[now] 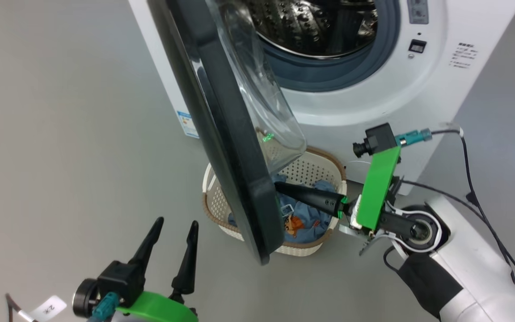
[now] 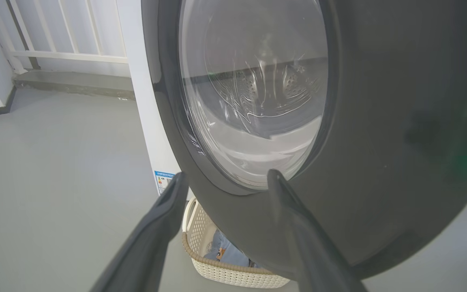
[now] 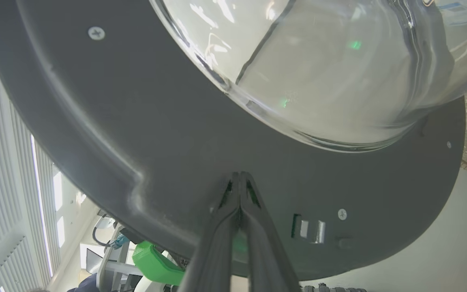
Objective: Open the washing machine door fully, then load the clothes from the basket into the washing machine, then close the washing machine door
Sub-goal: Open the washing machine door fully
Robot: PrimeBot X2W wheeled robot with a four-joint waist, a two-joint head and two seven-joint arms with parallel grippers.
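Note:
The white washing machine (image 1: 373,103) stands at the top, its steel drum (image 1: 311,22) showing. Its black door (image 1: 226,147) stands part open, seen edge-on, the clear glass bulge facing the machine. Behind the door sits the cream basket (image 1: 315,167) with light-blue clothes (image 1: 304,219) inside. My right gripper (image 1: 279,185) is shut, reaching over the basket, its tips against the door's inner face (image 3: 156,142); in the right wrist view the right gripper (image 3: 239,175) touches the dark panel below the glass. My left gripper (image 1: 177,222) is open and holds nothing, in front of the door's outer face (image 2: 379,121).
Grey floor lies all around. A black cable (image 1: 476,188) trails at my right arm beside the machine. A white railing (image 2: 67,52) and a low step stand beyond the machine's left side. The basket (image 2: 217,271) sits partly under the door's lower edge.

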